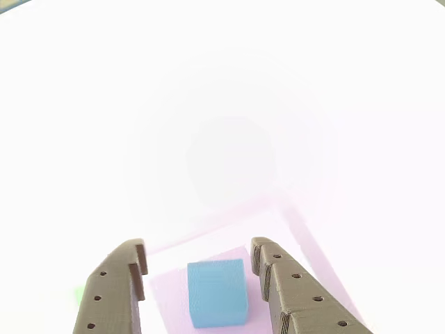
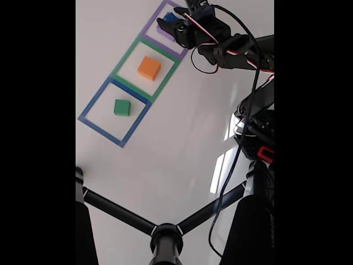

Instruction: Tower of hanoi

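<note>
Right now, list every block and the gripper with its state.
Blue block: in the purple square, between the open jaws, not yet gripped.
Orange block: resting in the green square.
Green block: resting in the blue square.
Gripper: open, straddling the blue block.

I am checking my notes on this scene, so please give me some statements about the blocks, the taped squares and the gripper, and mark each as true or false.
1. The orange block sits inside the green taped square. True.
2. The green block sits inside the purple taped square. False: it is inside the blue taped square.
3. The gripper has its fingers on both sides of the blue block, with gaps showing. True.
4. The three blocks are stacked in one tower. False: each lies in its own square.
5. In the fixed view, the gripper hovers over the blue square. False: it is at the purple square.
</note>
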Available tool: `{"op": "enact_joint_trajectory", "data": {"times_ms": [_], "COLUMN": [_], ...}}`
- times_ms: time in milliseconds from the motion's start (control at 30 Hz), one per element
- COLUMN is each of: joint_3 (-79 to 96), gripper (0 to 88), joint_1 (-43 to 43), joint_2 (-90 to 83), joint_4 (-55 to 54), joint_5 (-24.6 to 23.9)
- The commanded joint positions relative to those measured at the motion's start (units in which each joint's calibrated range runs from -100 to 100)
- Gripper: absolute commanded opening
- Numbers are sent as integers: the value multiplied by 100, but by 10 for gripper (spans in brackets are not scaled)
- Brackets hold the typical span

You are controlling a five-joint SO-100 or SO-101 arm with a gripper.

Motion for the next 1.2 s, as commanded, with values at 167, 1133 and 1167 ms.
{"op": "enact_joint_trajectory", "data": {"times_ms": [167, 1133, 1167], "joint_3": [-1102, -4584, -4584], "gripper": [2, 4, 5], "joint_1": [-388, -3446, -3504], "joint_2": [-2366, -3310, -3310], "joint_4": [3797, 9837, 9837], "joint_5": [59, 59, 59]}}
